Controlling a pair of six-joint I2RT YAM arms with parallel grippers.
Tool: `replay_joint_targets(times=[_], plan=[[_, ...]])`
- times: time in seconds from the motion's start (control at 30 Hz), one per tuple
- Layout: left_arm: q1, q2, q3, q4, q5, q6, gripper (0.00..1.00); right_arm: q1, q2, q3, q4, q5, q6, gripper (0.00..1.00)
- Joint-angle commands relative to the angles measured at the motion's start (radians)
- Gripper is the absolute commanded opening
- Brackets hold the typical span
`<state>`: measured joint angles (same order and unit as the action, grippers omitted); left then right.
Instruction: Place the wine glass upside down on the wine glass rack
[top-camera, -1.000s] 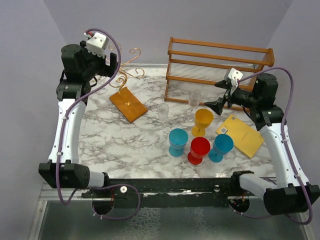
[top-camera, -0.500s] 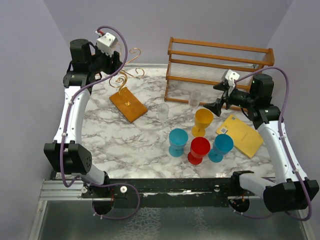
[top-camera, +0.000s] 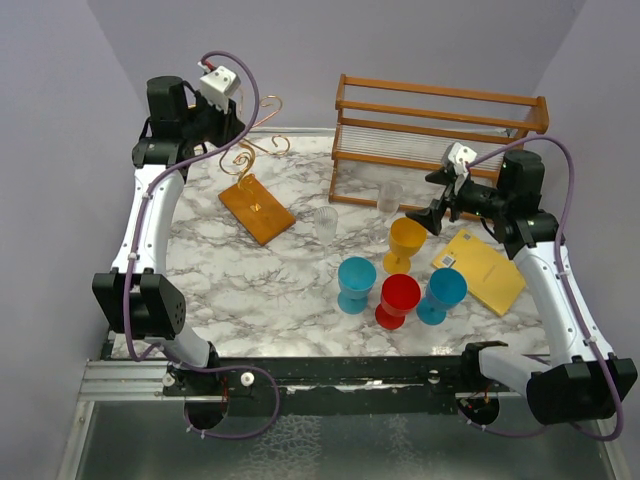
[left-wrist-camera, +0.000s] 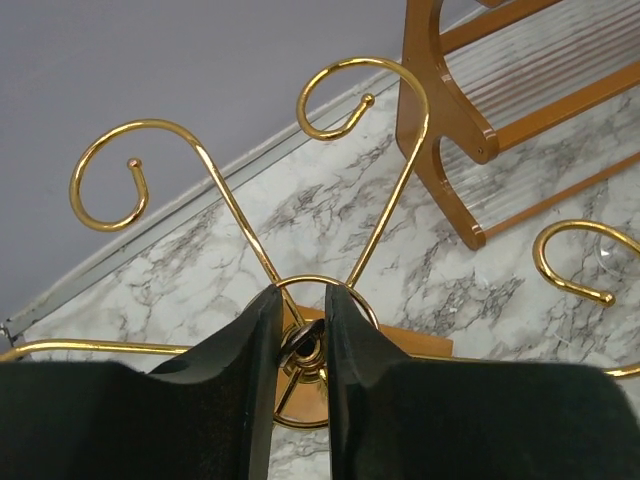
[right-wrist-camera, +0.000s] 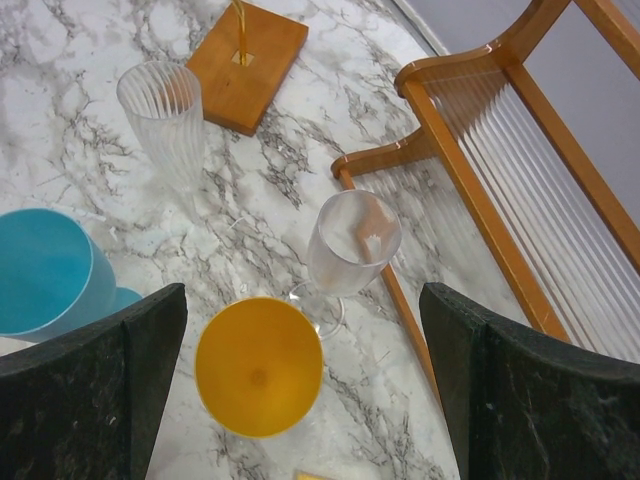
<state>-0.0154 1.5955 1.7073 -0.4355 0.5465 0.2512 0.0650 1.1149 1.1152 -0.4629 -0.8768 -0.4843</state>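
Over the last second the left arm has swung down and to the right, carrying the left fingers (left-wrist-camera: 200, 420) to the top of the rack (top-camera: 257, 208). In the left wrist view they stand almost together, with only a narrow slot between them. The hub of the rack's post fills that slot, so they look pinched on it, probably to steady the rack. Its gold curls fan out bare on either side, and nothing hangs from them. The right arm has crept a little lower. The right fingers (right-wrist-camera: 520, 400) are spread wide at the two edges of their own view and hold nothing. They hang over the wine glass (right-wrist-camera: 352, 240), which I take to be the clear stemmed one. It stands upright on the bench (top-camera: 250, 280), just beside the foot of the shelf (left-wrist-camera: 450, 125) and just behind the yellow cup (right-wrist-camera: 258, 365). A ribbed glass (right-wrist-camera: 165, 110) stands further toward the rack. So the task is at its start: the rack seems held and the glass untouched. Next comes a descent onto the glass, and there is little room between shelf and cup. The thin, clear glass could tip or slip if it is taken off-centre.
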Motion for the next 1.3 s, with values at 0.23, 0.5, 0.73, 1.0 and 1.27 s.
replay_joint_targets(times=[0.23, 0.5, 0.73, 1.0, 1.27], plan=[[-0.027, -0.059, -0.008, 0.045, -0.118, -0.204, 0.00, -0.004, 0.004, -0.007, 0.040, 0.030, 0.024, 1.00], [-0.100, -0.105, 0.000, -0.048, -0.263, -0.378, 0.00, -0.004, 0.047, 0.008, 0.057, 0.050, 0.062, 0.99], [-0.159, -0.103, 0.046, -0.133, -0.329, -0.436, 0.00, -0.004, 0.077, 0.014, 0.069, 0.070, 0.084, 1.00], [-0.161, -0.139, -0.015, -0.135, -0.358, -0.434, 0.00, -0.004, 0.078, 0.020, 0.067, 0.096, 0.089, 1.00], [-0.161, -0.183, -0.096, -0.067, -0.307, -0.404, 0.09, 0.009, 0.127, 0.086, 0.044, 0.193, 0.105, 1.00]])
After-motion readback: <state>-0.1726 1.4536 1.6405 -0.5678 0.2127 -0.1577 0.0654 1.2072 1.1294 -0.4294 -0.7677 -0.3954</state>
